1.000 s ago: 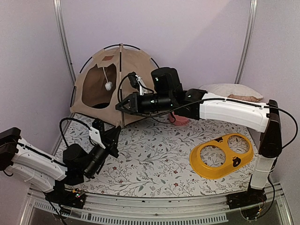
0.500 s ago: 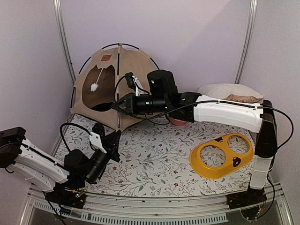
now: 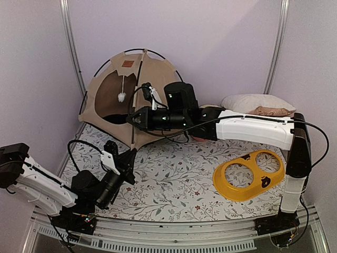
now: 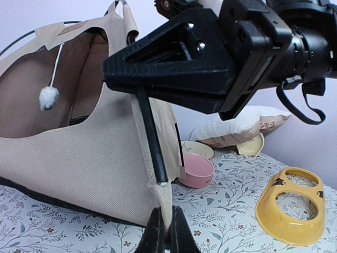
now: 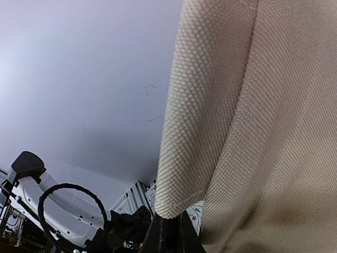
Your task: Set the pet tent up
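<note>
Two grips on pet tent (image 3: 155,74), left hand (image 4: 166,230) on hem (image 4: 161,197), right hand (image 3: 133,119) on pole (image 4: 152,137), pillow (image 3: 258,102) behind

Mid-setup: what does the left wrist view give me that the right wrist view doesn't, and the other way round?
Left wrist only: the right tool closed around the black pole, plus the pom-pom, pink bowl, yellow feeder and pillow. Right wrist only: the left arm, low beyond the cloth. Both: the pet tent fabric, pinched at the frame's bottom by that camera's own tool; the left tool grips the corner below the pole's end.
</note>
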Robot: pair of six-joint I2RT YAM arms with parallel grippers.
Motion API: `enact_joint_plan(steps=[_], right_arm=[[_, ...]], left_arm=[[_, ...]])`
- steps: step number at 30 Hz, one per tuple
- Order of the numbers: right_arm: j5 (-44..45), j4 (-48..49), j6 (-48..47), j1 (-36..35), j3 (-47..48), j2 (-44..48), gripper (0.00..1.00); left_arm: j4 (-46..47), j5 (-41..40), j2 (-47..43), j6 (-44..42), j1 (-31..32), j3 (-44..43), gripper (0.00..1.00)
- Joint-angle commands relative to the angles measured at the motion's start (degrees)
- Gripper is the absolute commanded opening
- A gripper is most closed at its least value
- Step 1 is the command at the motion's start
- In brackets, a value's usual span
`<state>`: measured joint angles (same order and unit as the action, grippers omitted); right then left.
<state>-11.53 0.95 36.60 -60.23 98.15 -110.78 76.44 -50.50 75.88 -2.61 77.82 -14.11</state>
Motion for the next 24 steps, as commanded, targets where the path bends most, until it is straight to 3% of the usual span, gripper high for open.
enact_joint_plan(steps=[1, 24], right_arm=[[10.2, 8.5, -1.3, 2.9, 0.2, 0.0, 0.0], [12.2, 6.9, -4.2, 0.9, 0.6, -1.7, 0.0]], left_arm=[[-2.6, 3.8, 0.1, -0.6, 3.6, 1.2, 0.0], [-2.2, 2.5, -1.9, 0.3, 2.9, 1.8, 0.0]])
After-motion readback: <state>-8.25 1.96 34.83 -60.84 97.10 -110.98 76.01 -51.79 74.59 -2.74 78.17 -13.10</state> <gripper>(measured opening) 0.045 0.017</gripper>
